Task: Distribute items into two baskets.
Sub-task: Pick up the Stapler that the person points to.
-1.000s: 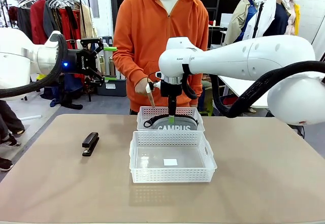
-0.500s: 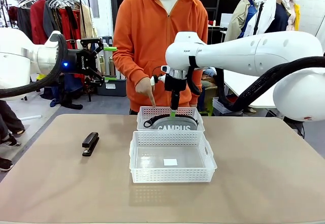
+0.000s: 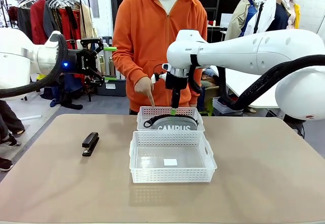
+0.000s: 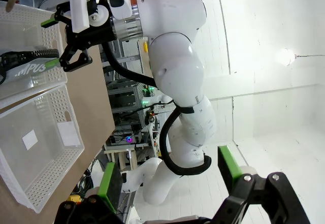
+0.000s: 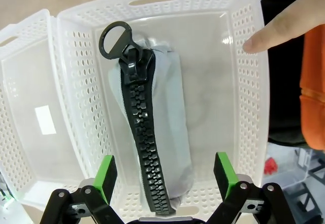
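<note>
The grey CAMPUS pouch (image 3: pixel 170 126) lies in the far basket (image 3: pixel 147 111), its black zip facing up in the right wrist view (image 5: pixel 172 112). My right gripper (image 3: pixel 173 111) hangs open just above it, jaws (image 5: pixel 165 176) straddling the pouch without touching. The nearer, larger basket (image 3: pixel 171 174) holds only a white label. A black stapler (image 3: pixel 90 144) lies on the table to the left. My left gripper (image 3: pixel 107 62) is raised at the far left, open and empty, its green pads (image 4: pixel 109 181) wide apart.
A person in an orange hoodie stands at the far side, one finger (image 3: pixel 151 99) pointing down at the far basket's back rim; the fingertip (image 5: pixel 269 33) is by the rim in the right wrist view. Bare tan table (image 3: pixel 264 173) lies around both baskets.
My right gripper has risen a little from the pouch and drifted slightly right, still open. The left arm, stapler and baskets have not moved.
</note>
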Action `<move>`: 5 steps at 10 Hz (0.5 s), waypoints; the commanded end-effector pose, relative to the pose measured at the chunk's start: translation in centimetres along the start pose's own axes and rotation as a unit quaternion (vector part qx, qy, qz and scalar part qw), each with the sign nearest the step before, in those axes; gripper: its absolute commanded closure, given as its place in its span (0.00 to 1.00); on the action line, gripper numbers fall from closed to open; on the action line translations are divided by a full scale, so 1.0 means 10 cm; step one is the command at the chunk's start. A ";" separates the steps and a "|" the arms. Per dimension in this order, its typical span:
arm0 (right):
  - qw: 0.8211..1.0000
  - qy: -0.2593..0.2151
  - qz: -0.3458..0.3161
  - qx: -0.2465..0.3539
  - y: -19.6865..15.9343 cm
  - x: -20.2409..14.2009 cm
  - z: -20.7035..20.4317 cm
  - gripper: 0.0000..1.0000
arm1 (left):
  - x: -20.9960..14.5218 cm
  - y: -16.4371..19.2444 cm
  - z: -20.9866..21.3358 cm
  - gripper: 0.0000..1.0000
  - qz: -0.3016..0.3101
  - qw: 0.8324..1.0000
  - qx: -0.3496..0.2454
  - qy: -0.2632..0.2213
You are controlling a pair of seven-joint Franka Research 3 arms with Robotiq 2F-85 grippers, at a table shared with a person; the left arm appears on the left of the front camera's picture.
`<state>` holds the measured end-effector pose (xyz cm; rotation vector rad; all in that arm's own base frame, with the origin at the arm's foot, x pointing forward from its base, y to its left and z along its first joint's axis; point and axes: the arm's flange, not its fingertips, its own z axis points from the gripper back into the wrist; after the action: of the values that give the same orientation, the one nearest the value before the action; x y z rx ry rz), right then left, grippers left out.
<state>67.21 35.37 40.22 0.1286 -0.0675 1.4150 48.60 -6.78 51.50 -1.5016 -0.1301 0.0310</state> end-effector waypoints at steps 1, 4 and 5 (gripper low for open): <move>1.000 0.001 0.001 0.002 0.00 0.01 0.01 0.00 | -0.01 -0.02 0.01 0.00 0.000 1.000 -0.001 -0.002; 0.993 -0.053 -0.078 0.076 0.02 -0.30 0.47 0.00 | -0.01 -0.02 0.01 0.00 0.000 1.000 -0.001 -0.002; 0.987 -0.076 -0.094 0.105 0.05 -0.48 0.66 0.00 | -0.01 -0.02 0.01 0.00 0.000 1.000 -0.001 -0.002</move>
<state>67.00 31.72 43.91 0.2828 -0.0337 1.3144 48.60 -6.76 51.50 -1.5016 -0.1303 0.0313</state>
